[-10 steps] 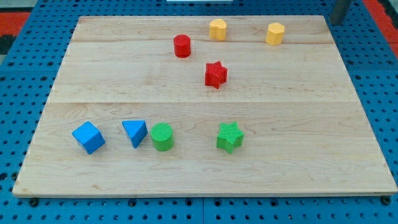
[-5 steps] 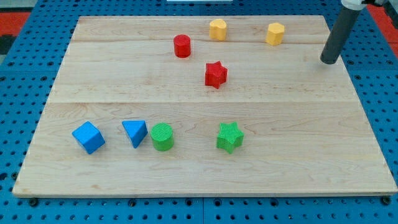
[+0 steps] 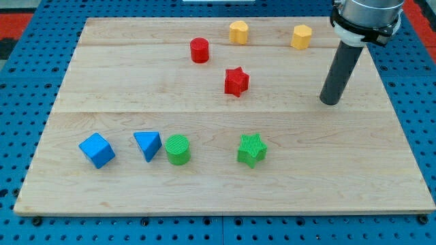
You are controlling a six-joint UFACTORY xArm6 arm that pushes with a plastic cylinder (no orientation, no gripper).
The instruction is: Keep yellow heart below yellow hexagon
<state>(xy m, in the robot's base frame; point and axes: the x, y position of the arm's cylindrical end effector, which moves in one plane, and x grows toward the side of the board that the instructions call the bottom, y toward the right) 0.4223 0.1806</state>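
The arm has no claw to open or shut, only a rod; its tip (image 3: 330,102) rests on the board (image 3: 204,190) at the view's right, below the yellow hexagon (image 3: 302,37), touching no block; the yellow heart (image 3: 238,32) sits near the view's top, well left of the hexagon and about level with it; by my judgement nothing is done yet, and the whole push of the heart downward and rightward remains.

My wooden board (image 3: 381,163) carries two yellow blocks (image 3: 238,32) (image 3: 302,37) along its top edge, red cylinder (image 3: 199,50), red star (image 3: 236,82) below; blue cube (image 3: 97,150), blue triangle (image 3: 148,145), green cylinder (image 3: 178,150), green star (image 3: 252,150) toward the bottom edge.
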